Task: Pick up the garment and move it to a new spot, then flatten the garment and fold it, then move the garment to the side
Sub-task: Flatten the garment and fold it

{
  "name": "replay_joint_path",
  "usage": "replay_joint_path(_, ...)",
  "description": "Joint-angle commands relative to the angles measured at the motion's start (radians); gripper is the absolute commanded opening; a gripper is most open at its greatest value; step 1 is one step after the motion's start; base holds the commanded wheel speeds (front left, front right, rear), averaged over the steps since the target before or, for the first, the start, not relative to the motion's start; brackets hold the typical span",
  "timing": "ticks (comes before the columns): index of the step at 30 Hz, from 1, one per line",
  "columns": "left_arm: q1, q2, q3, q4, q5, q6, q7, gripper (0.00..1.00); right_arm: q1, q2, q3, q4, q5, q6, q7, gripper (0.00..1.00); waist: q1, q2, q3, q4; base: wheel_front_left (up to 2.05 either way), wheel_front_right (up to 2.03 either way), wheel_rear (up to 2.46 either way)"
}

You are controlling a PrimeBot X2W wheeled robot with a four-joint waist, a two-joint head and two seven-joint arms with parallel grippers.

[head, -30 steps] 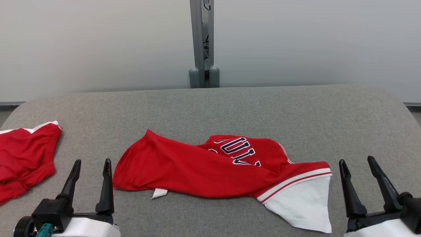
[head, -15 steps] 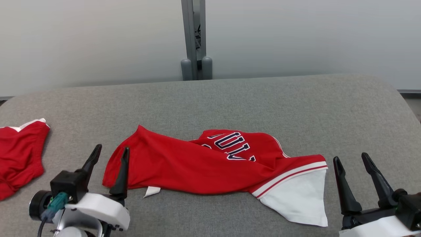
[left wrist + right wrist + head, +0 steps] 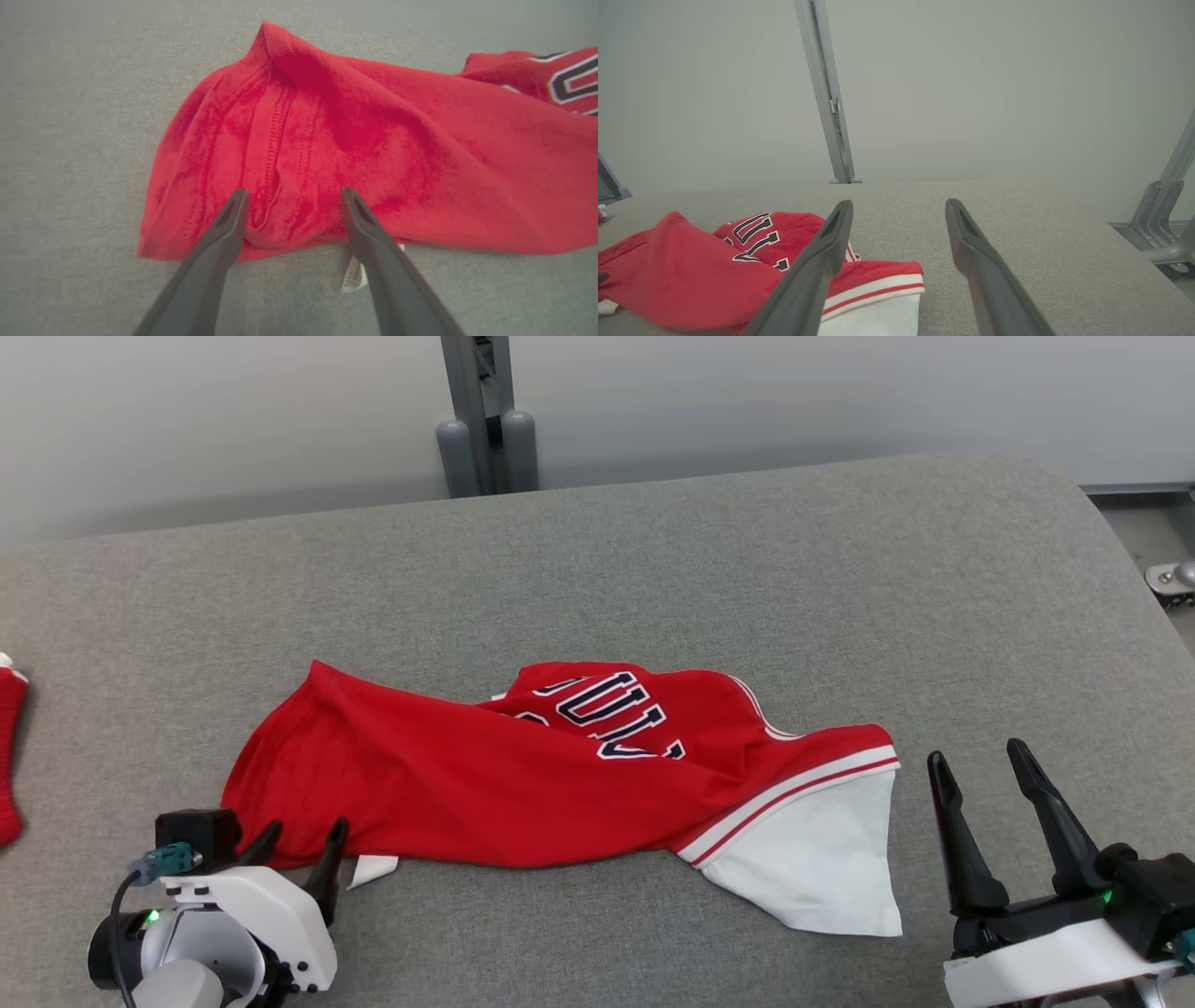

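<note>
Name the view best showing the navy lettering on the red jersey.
Head view: navy lettering lies mid-frame, mostly exposed. Left wrist view crops it at the edge; right wrist view shows it partly behind a finger.

Garment (image 3: 523, 775): red jersey, navy lettering, white striped panel; crumpled, lying mid-table on grey surface (image 3: 709, 560).

A second red cloth (image 3: 9, 756) is lying well left of the left gripper (image 3: 301, 840) on the grey table (image 3: 840, 569). A grey post (image 3: 478, 411) is standing far ahead of it; a metal bracket (image 3: 1172, 581) is sitting beyond the right gripper (image 3: 978, 770).
</note>
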State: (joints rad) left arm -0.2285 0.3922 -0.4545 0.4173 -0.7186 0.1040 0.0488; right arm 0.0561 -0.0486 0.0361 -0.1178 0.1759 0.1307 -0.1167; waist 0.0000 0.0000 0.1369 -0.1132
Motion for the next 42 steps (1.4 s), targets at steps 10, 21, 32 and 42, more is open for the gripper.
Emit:
replay_joint_path(10,-0.046,-0.012,0.007,0.093,-0.021,-0.036,-0.026,0.00,-0.025,-0.004,-0.015,0.026,0.003,0.000,-0.012,1.00,0.0000,0.0000,0.020,-0.015,0.00,0.00,0.00)
replay_joint_path(21,-0.026,0.002,-0.002,0.022,0.008,0.001,-0.050,0.00,0.030,-0.004,-0.004,0.247,0.054,0.000,0.087,1.00,0.0000,0.0000,0.019,0.008,0.00,0.00,0.00)
replay_joint_path(32,-0.013,0.014,-0.012,-0.058,0.022,0.025,-0.053,0.00,-0.065,-0.005,0.092,0.524,0.099,0.000,0.071,1.00,0.0000,0.0000,0.019,0.029,0.00,0.00,0.00)
replay_joint_path(42,-0.008,0.037,0.027,-0.173,0.033,0.058,-0.122,0.00,-0.131,-0.018,0.087,0.479,0.110,0.000,-0.051,0.00,0.0000,0.0000,0.004,0.029,0.00,0.00,0.00)
